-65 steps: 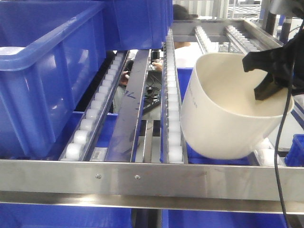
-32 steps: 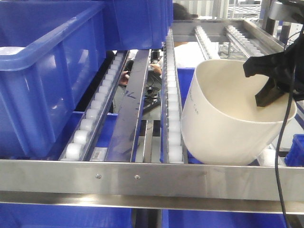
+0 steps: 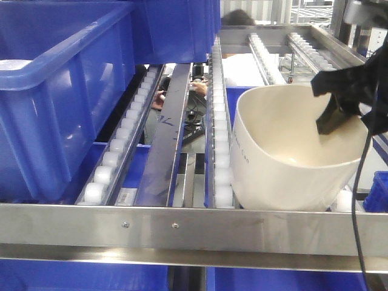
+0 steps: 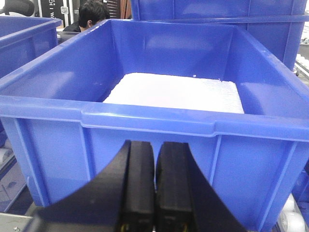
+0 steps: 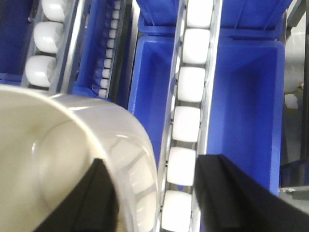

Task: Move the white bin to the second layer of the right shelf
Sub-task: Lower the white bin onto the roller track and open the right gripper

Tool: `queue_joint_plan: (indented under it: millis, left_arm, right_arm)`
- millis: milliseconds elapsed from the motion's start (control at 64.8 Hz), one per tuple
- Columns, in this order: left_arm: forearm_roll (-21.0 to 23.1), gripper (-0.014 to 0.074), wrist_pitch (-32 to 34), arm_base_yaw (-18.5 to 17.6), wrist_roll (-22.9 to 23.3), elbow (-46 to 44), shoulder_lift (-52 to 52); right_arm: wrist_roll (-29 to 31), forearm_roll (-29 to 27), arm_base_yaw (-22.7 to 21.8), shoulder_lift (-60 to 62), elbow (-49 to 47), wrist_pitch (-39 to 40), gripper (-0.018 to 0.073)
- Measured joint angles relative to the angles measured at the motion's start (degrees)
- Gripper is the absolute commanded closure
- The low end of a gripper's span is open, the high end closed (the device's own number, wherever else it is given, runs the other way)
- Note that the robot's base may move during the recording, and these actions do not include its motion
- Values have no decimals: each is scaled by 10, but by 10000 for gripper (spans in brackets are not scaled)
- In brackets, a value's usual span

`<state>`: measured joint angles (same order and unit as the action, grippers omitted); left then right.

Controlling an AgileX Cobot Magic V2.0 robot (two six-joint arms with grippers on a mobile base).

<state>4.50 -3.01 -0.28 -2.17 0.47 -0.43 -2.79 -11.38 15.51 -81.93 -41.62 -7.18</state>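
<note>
The white bin (image 3: 279, 176) sits on the sloped roller level just behind the flat steel front bar (image 3: 182, 227), tipped slightly to the left. My right gripper (image 3: 339, 115) is at the bin's right rim. In the right wrist view the right gripper (image 5: 155, 162) is open: one finger (image 5: 91, 198) is inside the bin (image 5: 63, 145), the other finger (image 5: 231, 193) is outside over a roller rail (image 5: 188, 125), clear of the wall. My left gripper (image 4: 155, 142) is shut and empty in front of a blue crate (image 4: 58, 140).
A large blue crate (image 3: 54, 91) fills the left lane of the same level. White roller rails (image 3: 219, 133) run back up the slope. More blue crates (image 5: 246, 96) lie on the level below. The crate in front of the left gripper holds a white sheet (image 4: 174, 92). A person (image 4: 94, 12) is behind the rack.
The white bin has come down from a raised, tilted pose and now rests lower and flatter on the rollers. The right gripper has stayed at its right rim.
</note>
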Motion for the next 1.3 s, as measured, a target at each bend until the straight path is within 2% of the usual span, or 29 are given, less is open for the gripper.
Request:
queue_joint_plan:
  millis: [170, 247, 402, 525, 741, 911, 1097, 1297]
  left_arm:
    - [0, 512, 0, 0, 0, 0, 0]
    - [0, 512, 0, 0, 0, 0, 0]
    - [0, 512, 0, 0, 0, 0, 0]
    - [0, 512, 0, 0, 0, 0, 0]
    - [0, 512, 0, 0, 0, 0, 0]
    - [0, 512, 0, 0, 0, 0, 0]
    - [0, 512, 0, 0, 0, 0, 0]
    - [0, 512, 0, 0, 0, 0, 0]
  right_arm:
    - [0, 1, 0, 48, 0, -7, 98]
    - [0, 7, 0, 75, 0, -25, 146]
    - [0, 27, 0, 130, 1, -80, 381]
    - [0, 44, 0, 164, 31, -83, 516]
    - [0, 51, 0, 272, 139, -51, 503]
    - [0, 66, 0, 421, 212, -44, 503]
    - [0, 69, 0, 553, 235, -44, 503]
    - [0, 69, 0, 596, 235, -34, 503]
